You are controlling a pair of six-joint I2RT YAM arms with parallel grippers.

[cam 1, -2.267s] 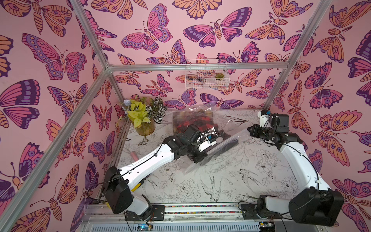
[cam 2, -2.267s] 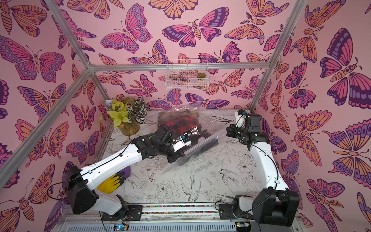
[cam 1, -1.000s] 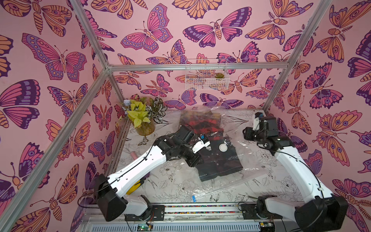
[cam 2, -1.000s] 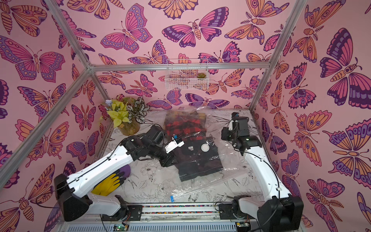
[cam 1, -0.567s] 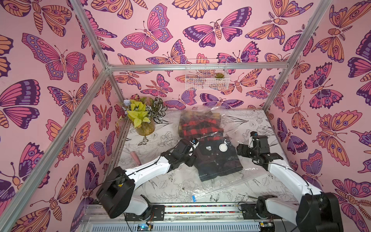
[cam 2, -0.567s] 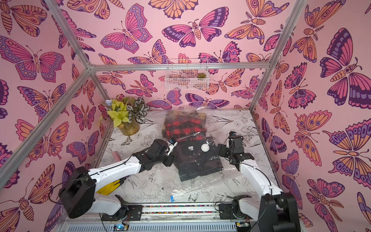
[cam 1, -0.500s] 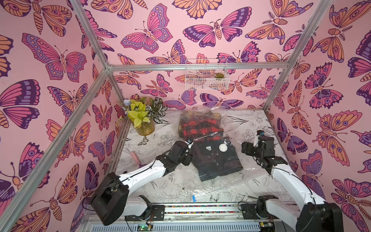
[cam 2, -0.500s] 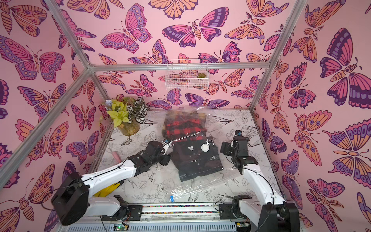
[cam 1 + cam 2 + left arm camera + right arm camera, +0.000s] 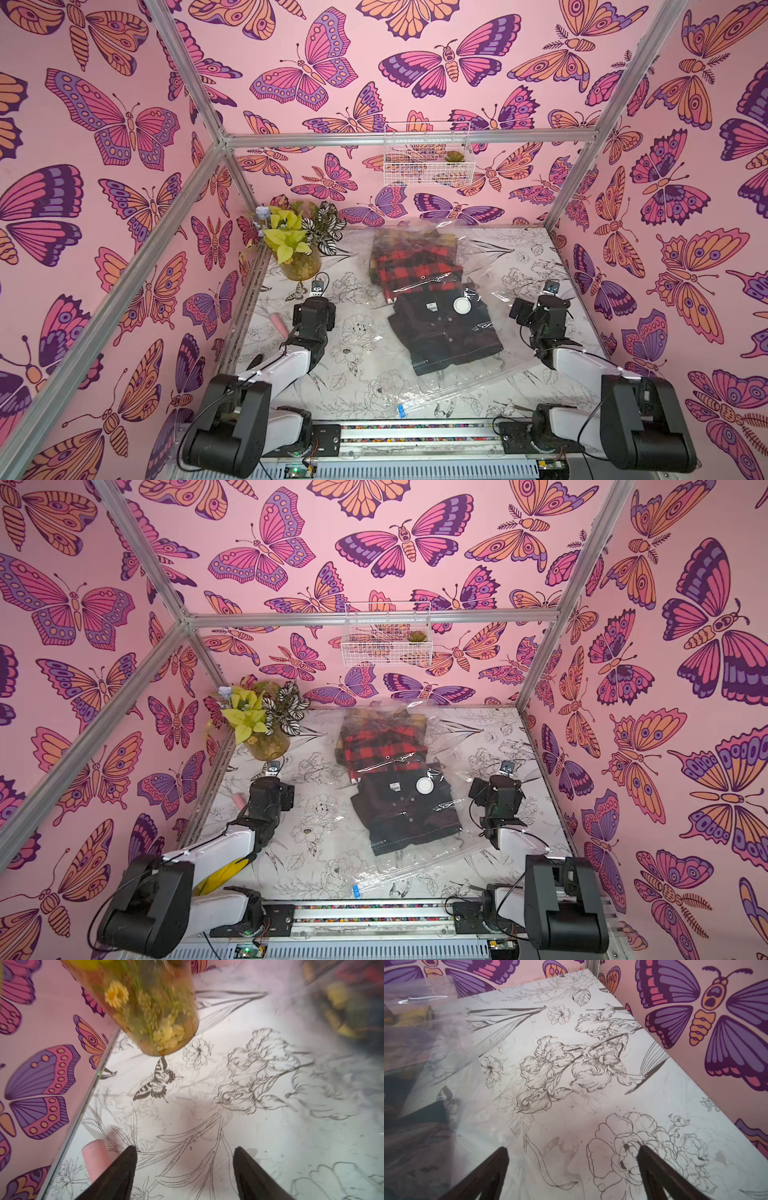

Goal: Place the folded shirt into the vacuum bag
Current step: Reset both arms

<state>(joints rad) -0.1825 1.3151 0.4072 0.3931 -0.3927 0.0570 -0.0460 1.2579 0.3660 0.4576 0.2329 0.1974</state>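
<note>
The vacuum bag (image 9: 478, 374) lies flat in mid-table in both top views, clear and crinkly, with its blue clip (image 9: 401, 410) at the near edge. Under its plastic sit a red plaid shirt (image 9: 415, 266) at the far end and a dark folded shirt (image 9: 446, 336) nearer, beneath the white valve disc (image 9: 461, 306). My left gripper (image 9: 185, 1150) is open over bare table, left of the bag, holding nothing. My right gripper (image 9: 572, 1150) is open and holds nothing at the bag's right edge (image 9: 425, 1064). One of its fingertips lies over the plastic edge.
A vase of flowers (image 9: 301, 266) stands at the back left, straight ahead of the left gripper. A pink cylinder (image 9: 278, 323) lies by the left wall, beside the left finger (image 9: 124, 1167). A wire basket (image 9: 428, 158) hangs on the back wall. Something yellow (image 9: 224, 875) lies under the left arm.
Both arms have drawn back from the bag, the left to the left side and the right to the right side. Both grippers have opened. The bag with the shirts now lies flat.
</note>
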